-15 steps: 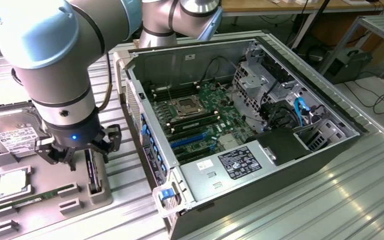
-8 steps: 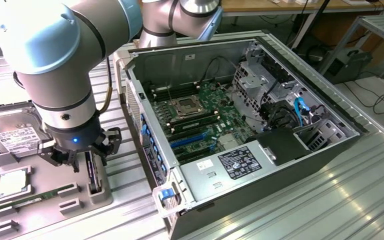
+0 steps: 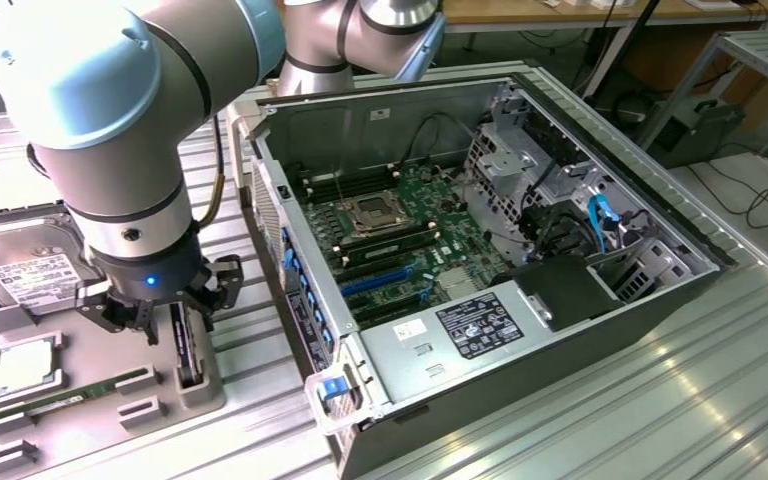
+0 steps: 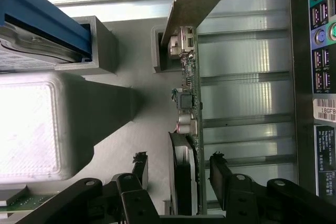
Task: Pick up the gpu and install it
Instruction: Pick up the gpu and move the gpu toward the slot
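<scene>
Wrist view shows the gripper (image 4: pixel 178 157) open, with one finger on each side of the gpu (image 4: pixel 189 95) and a small gap each side. It holds nothing. The gpu stands on its edge in a gray tray (image 3: pixel 97 350) on the exterior view's left, beside the open computer case (image 3: pixel 357 130).

On the exterior view's left, the gpu (image 3: pixel 187 350) stands edgewise in the tray (image 3: pixel 71 445) beside the case (image 3: pixel 518 400).
</scene>
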Controlling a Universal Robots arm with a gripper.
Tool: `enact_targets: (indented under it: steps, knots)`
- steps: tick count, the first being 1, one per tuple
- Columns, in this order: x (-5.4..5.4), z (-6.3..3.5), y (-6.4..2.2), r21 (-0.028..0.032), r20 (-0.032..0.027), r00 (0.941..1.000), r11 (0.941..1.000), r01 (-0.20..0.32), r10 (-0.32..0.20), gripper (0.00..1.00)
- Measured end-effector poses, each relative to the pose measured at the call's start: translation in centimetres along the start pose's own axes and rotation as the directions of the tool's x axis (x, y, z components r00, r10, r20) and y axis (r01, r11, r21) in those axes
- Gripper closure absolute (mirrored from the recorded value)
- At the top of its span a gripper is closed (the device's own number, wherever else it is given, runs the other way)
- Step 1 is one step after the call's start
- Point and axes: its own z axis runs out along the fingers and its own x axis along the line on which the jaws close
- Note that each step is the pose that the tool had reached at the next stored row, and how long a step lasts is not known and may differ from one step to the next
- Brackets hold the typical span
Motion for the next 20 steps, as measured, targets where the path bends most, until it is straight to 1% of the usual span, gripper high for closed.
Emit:
enact_targets:
  steps: [10,11,14,16,18,20]
  knots:
    - [0.0,0.01,0.0,0.0,0.0,1.0,1.0,0.0,0.0,0.41]
    - [0.0,0.01,0.0,0.0001,-0.0001,1.0,1.0,0.0,0.0,0.42]
    - [0.0,0.02,0.0,0.0,-0.0001,1.0,1.0,0.0,0.0,0.61]
    - [0.0,0.02,0.0,0.0,0.0,1.0,1.0,0.0,0.0,0.61]
    - [0.0,0.02,0.0,0.0,0.0,1.0,1.0,0.0,0.0,0.72]
    - [0.0,0.02,0.0,0.0,0.0,1.0,1.0,0.0,0.0,0.72]
